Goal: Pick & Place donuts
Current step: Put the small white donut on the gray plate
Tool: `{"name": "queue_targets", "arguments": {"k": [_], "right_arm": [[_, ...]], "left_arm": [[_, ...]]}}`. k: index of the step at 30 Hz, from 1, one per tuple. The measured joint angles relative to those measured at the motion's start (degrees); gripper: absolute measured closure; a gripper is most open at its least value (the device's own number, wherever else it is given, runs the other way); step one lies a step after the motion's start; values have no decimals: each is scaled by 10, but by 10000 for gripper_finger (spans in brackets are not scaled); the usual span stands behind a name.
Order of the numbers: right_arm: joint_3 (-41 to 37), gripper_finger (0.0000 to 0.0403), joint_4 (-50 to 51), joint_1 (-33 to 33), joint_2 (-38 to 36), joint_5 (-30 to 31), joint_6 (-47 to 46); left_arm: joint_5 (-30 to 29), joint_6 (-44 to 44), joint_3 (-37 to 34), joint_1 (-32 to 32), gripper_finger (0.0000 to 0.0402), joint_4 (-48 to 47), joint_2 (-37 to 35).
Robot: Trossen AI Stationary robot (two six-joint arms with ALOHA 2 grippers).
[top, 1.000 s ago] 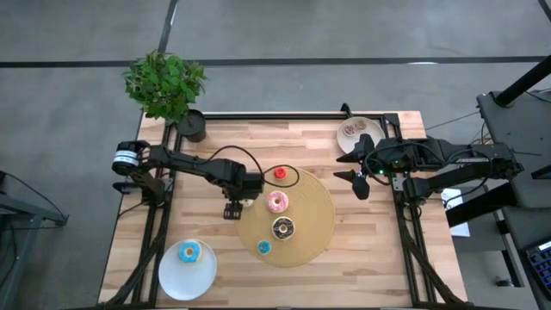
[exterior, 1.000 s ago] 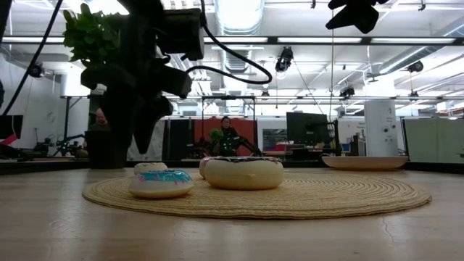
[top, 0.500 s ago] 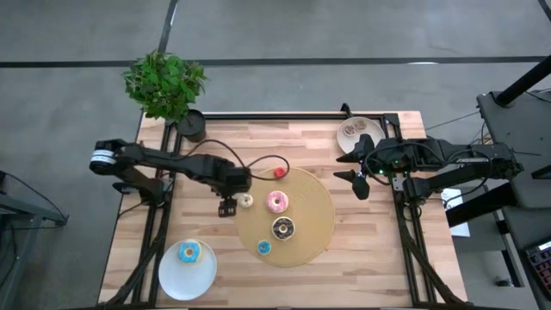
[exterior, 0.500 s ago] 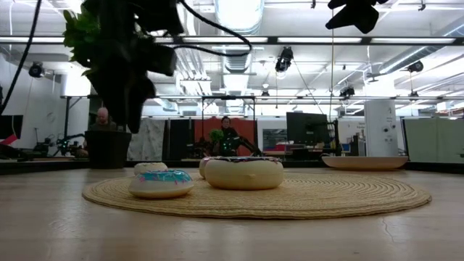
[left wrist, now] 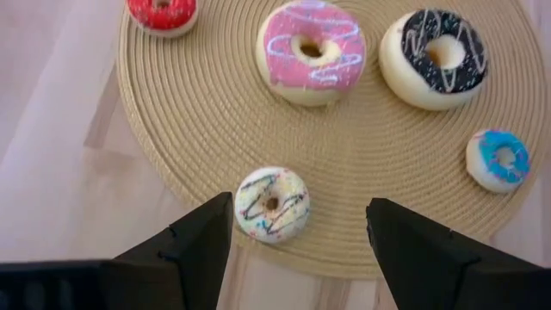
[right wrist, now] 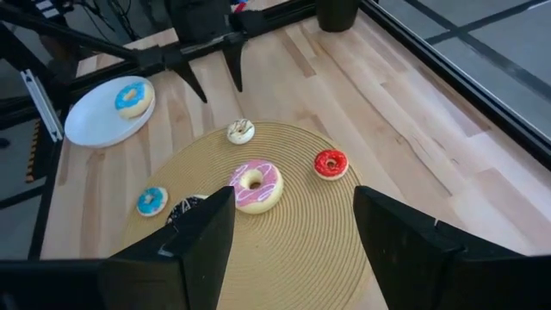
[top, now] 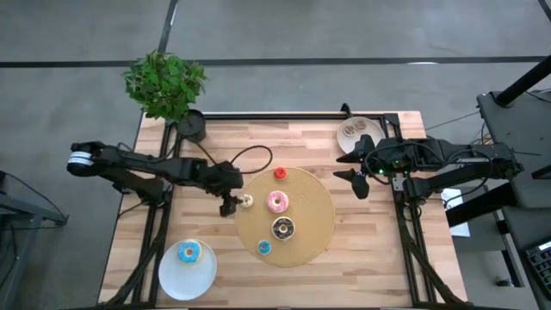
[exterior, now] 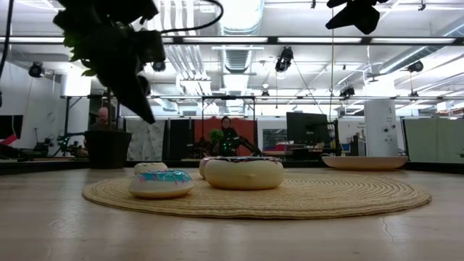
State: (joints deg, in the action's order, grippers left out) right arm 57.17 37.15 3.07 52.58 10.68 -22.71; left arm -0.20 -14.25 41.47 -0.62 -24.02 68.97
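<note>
In the high view my left gripper [top: 230, 205] is open and hangs just left of a tiny cream sprinkled donut [top: 246, 201] that lies on the left edge of the round woven mat [top: 314, 211]. The left wrist view shows this donut [left wrist: 272, 204] below and between my open fingers, untouched. Also on the mat are a red donut [top: 280, 173], a pink one [top: 276, 202], a chocolate one [top: 282, 228] and a tiny blue one [top: 263, 247]. Another blue donut [top: 189, 252] lies on the near-left white plate [top: 172, 275]. My right gripper [top: 355, 168] waits open, high over the table's right side.
A potted plant [top: 165, 86] stands at the far-left corner. A second white plate [top: 343, 142] with two pale donuts [top: 350, 131] sits at the far right, under my right arm. Bare wood lies left of and in front of the mat. People show in the room behind [exterior: 227, 138].
My left gripper has risen, still open. The cream sprinkled donut, hidden under it a second ago, now lies uncovered on the mat's left edge. The right arm has kept still.
</note>
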Motion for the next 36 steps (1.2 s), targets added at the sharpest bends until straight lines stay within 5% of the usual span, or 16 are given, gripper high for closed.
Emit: {"name": "queue_targets", "arguments": {"k": [11, 36], "right_arm": [[0, 175, 0, 0, 0, 0, -1], [0, 175, 0, 0, 0, 15, -3]], "left_arm": [[-1, -15, -95, 0, 163, 156, -2], [-23, 36, -101, 0, 163, 162, -2]]}}
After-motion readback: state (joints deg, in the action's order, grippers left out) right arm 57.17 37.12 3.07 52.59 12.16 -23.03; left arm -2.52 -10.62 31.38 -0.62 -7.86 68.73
